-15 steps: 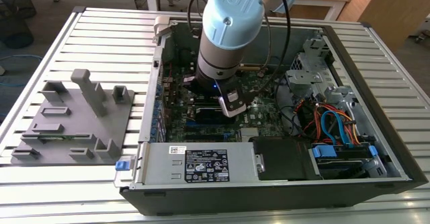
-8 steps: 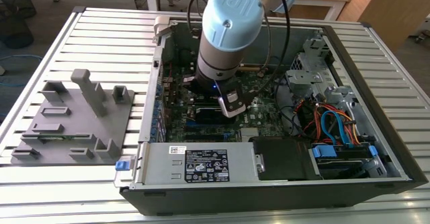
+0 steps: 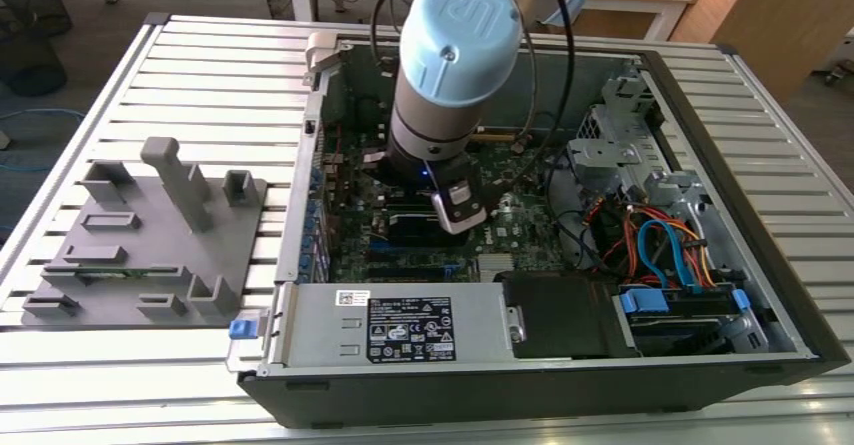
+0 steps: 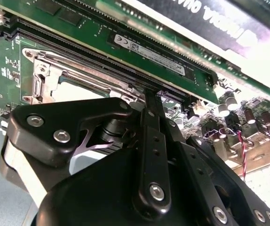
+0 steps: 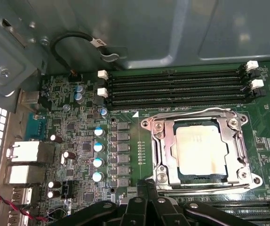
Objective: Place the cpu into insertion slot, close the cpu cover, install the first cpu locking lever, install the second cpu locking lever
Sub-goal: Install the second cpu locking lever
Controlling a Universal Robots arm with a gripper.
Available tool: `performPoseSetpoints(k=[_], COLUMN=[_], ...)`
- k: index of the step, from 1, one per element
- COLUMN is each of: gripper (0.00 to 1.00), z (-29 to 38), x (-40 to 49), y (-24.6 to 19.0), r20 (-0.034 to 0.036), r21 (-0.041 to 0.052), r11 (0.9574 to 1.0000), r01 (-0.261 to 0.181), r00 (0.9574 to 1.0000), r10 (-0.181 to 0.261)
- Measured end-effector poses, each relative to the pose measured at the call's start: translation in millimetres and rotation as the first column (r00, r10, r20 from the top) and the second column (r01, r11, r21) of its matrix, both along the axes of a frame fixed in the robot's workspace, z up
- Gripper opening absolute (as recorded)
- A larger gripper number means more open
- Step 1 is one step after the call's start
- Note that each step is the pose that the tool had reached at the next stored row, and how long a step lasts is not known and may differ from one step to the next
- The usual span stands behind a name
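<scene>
Silver cpu (image 5: pixel 198 151) seated in the insertion slot (image 5: pixel 159 155), with the cpu cover (image 5: pixel 234 141) down around it.
My gripper (image 5: pixel 146 184) hovers just beside the socket's edge, low over the green motherboard (image 5: pixel 78 141) inside the computer case (image 3: pixel 747 155); my fingers (image 4: pixel 151 101) are pressed together, pinching nothing.

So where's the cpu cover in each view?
Exterior view: hidden under the arm, mid-case.
First wrist view: the cpu cover frames the cpu, beside the memory slots.
Second wrist view: the cpu cover lies beside those slots.
Shared landmark: the memory slots.
</scene>
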State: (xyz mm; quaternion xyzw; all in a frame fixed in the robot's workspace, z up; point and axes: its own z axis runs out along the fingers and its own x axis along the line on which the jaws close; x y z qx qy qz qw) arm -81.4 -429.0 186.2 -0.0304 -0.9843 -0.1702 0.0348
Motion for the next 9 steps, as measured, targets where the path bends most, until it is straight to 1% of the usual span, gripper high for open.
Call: performPoseSetpoints(k=[6,9], gripper=[0.10,0.10], z=[-0.1,-0.4], x=[-1.3,-1.9], y=[0.5,0.9], r20=[-0.0001,-0.0003], r21=[0.0052,0.0103], r11=[1.0000,0.9999], r01=[0.000,0.000], r00=[1.0000,1.0000], r10=[0.000,0.000])
